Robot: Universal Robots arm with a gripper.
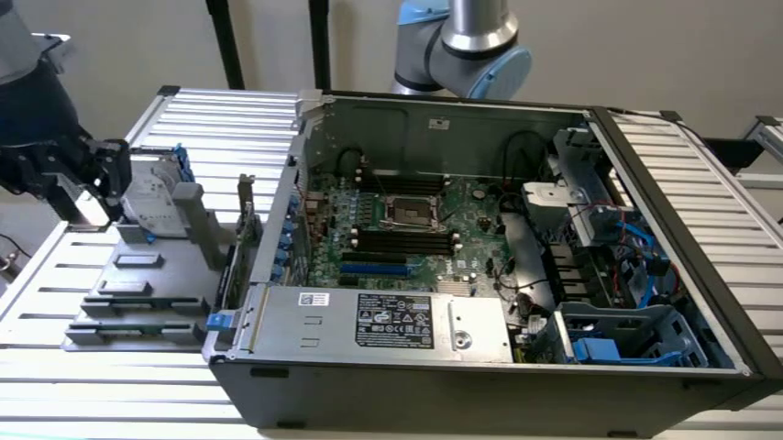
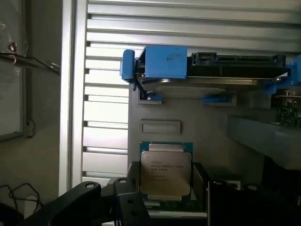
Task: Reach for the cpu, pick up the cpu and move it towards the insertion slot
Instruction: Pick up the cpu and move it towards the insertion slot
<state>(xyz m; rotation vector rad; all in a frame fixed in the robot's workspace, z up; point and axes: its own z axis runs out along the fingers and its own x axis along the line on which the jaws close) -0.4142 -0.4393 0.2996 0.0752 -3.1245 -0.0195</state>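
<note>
- The gripper (image 2: 166, 190) is clamping the cpu (image 2: 165, 168), with its jaws standing wide and pressing against two opposite edges of the chip.
- The cpu's other two edges are lying free, one facing the gripper's body and one facing away from it.
- The cpu is hanging well above the grey tray (image 2: 211, 117).
- Just beyond the cpu's far edge, a shallow rectangular recess (image 2: 161, 127) is showing in the tray, with bare tray between the two.
- Farther out from the gripper, a hard drive (image 2: 225, 70) in blue brackets (image 2: 162, 61) is standing on edge across the tray, near the cpu but apart from it.
- Beside the gripper, the tray's edge is giving way to the slatted metal table (image 2: 106, 113).
- The cpu is showing a flat, square, shiny silver lid with fine dark print, too small to read, on a greenish rim.
- In the exterior view the gripper is pointing down at the tray, with the dark wrist (image 1: 35, 110) rising above it.
- The insertion slot (image 1: 410, 213), a silver frame around a dark centre, is lying inside the open computer case (image 1: 490, 390). It is well apart from the gripper, toward the exterior view's right, with the case's side wall (image 1: 267, 247) standing between them.
</note>
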